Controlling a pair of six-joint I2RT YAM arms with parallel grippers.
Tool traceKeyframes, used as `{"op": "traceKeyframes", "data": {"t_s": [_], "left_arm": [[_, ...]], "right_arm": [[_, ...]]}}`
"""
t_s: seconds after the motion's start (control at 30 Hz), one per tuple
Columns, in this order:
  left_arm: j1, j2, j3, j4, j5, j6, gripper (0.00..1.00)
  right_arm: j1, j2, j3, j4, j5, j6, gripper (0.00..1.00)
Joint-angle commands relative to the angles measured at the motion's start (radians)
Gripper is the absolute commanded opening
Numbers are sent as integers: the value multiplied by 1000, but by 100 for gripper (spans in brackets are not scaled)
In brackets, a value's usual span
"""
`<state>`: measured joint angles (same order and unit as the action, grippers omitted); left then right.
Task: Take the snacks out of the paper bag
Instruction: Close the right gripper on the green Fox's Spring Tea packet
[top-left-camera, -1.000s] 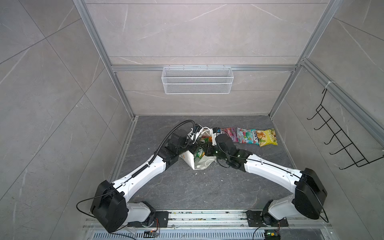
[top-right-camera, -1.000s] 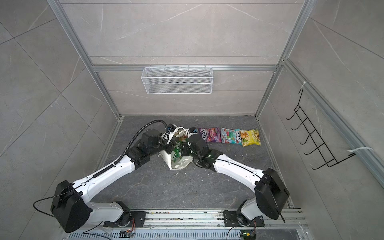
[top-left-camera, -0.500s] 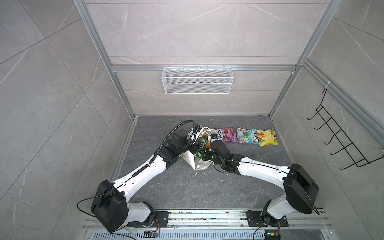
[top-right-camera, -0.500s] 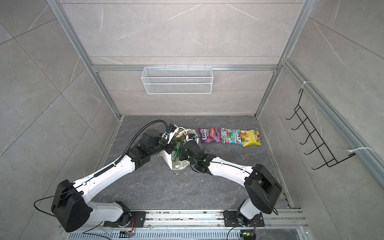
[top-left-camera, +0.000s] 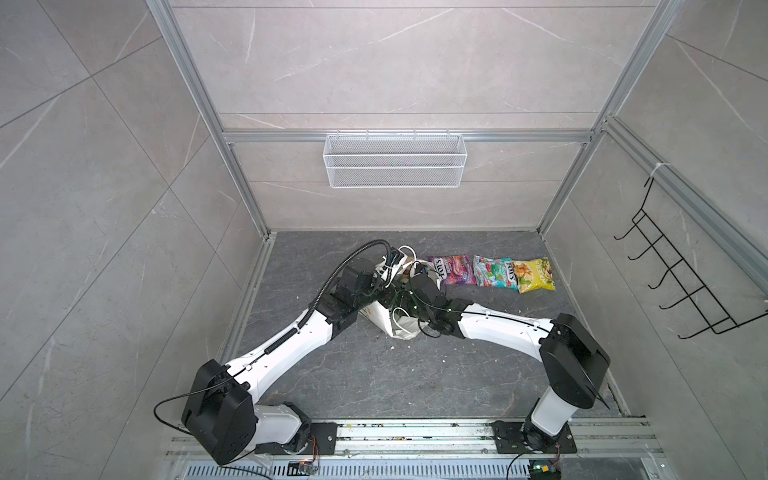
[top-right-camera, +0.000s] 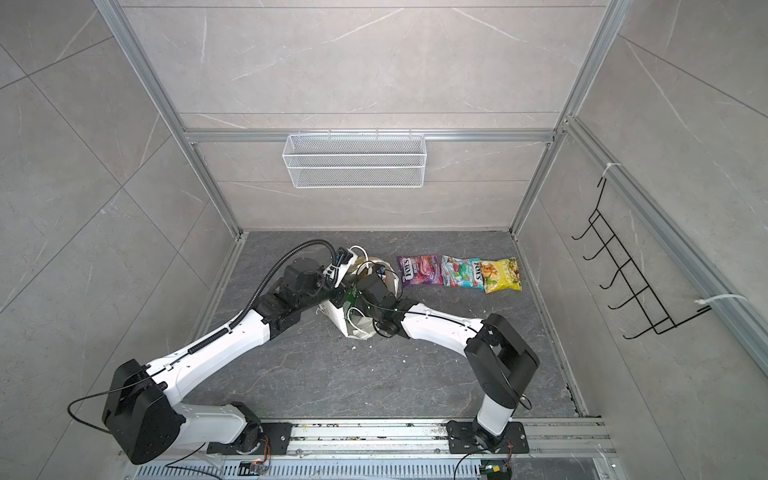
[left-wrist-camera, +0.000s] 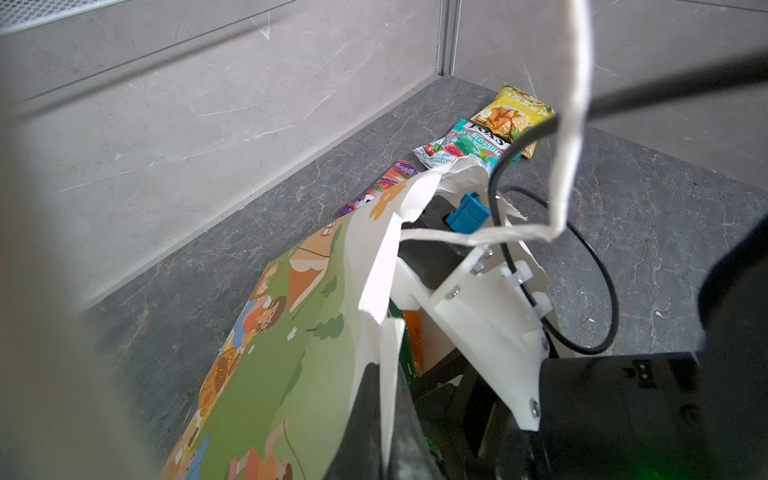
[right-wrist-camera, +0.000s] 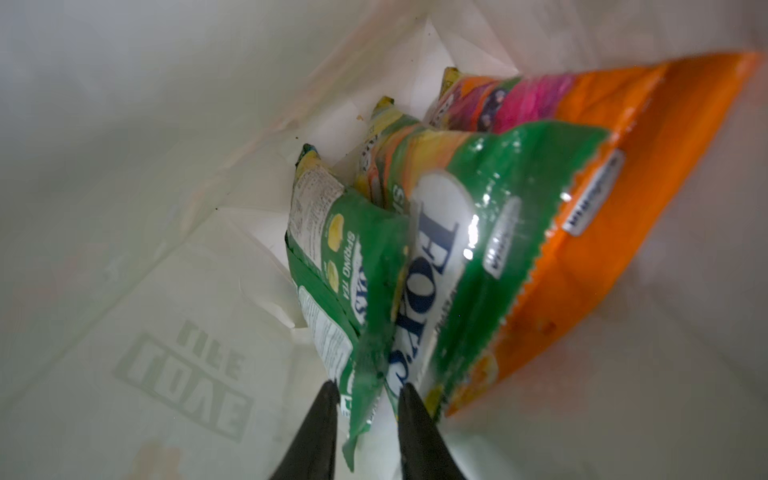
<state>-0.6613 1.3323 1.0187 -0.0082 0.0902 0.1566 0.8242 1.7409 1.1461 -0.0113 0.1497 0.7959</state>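
Straddling the edge of a green packet (right-wrist-camera: 332, 266) marked "SPRING TEA", the right tool (right-wrist-camera: 368, 388) stands parted deep inside the paper bag (top-left-camera: 398, 328) at the middle of both top views. A second green packet (right-wrist-camera: 478, 216) beside it reads "FOX'S". The left tool (left-wrist-camera: 384, 419) is clenched on the bag's torn rim. Closing now could pinch both packets, or only a slippery seal. "LOVE LIFE" shows reversed through the paper, and a teal packet (left-wrist-camera: 461, 145) outside reads "BLOSSOM".
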Motion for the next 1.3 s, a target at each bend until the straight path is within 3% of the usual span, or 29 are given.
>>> {"op": "traceKeyframes", "data": {"t_s": [0.0, 0.1, 0.47, 0.97, 1.0, 1.07, 1.27], "left_arm": [[-1, -5, 23, 56, 25, 6, 0], [-1, -11, 23, 54, 24, 10, 0], [-1, -11, 15, 62, 14, 17, 0], [-1, -3, 14, 73, -10, 13, 0], [-1, -2, 14, 74, -9, 12, 0], [-2, 1, 18, 71, -8, 11, 0], [-1, -2, 24, 62, -5, 10, 0]], "right_arm": [[-6, 44, 46, -16, 21, 4, 20], [-7, 62, 50, -13, 26, 15, 12], [-7, 35, 15, 34, 11, -41, 0], [-16, -119, -64, 11, 18, -95, 0], [-20, -117, -64, 2, 15, -90, 0], [-34, -104, -61, -23, 5, -71, 13], [-74, -45, -48, -58, -37, -28, 29]]}}
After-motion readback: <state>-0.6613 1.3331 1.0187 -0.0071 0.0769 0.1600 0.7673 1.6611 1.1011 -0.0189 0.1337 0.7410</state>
